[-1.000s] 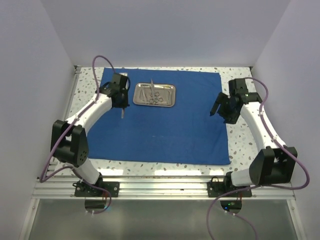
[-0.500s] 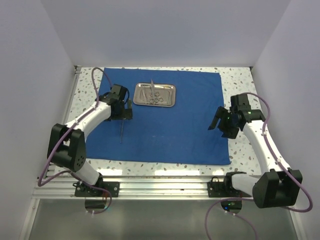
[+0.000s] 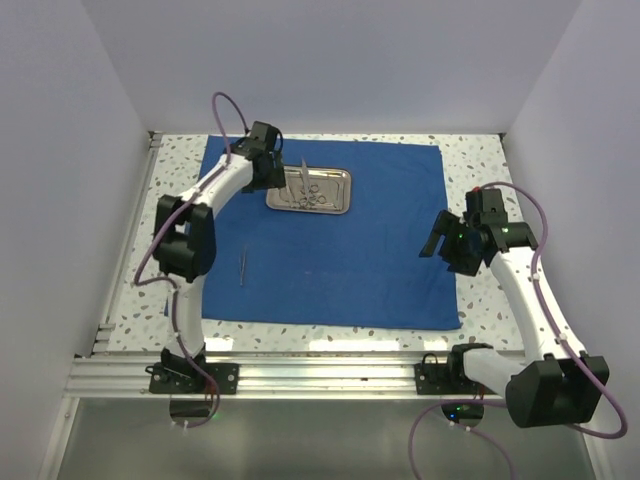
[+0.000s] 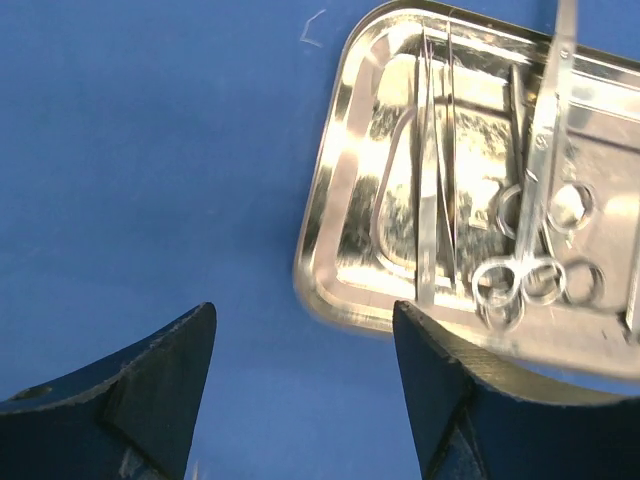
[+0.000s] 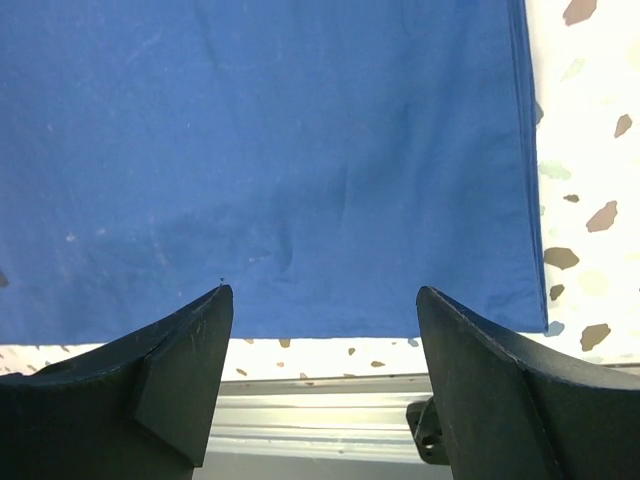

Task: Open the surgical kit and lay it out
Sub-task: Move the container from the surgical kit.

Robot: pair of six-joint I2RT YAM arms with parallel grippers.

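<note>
Beside the left gripper (image 4: 302, 318) (jaws apart) lies the steel tray (image 4: 332, 200).

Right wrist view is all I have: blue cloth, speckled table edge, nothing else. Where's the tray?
Observer: The steel tray sits on the far middle of the blue cloth, which lies spread flat.
Operator: Anything outside it?
Observer: One slim silver tool lies on the cloth, to the near left of the tray and apart from it.
Operator: Left arm?
Observer: The left pincer is open and empty, beside the tray's left end.
</note>
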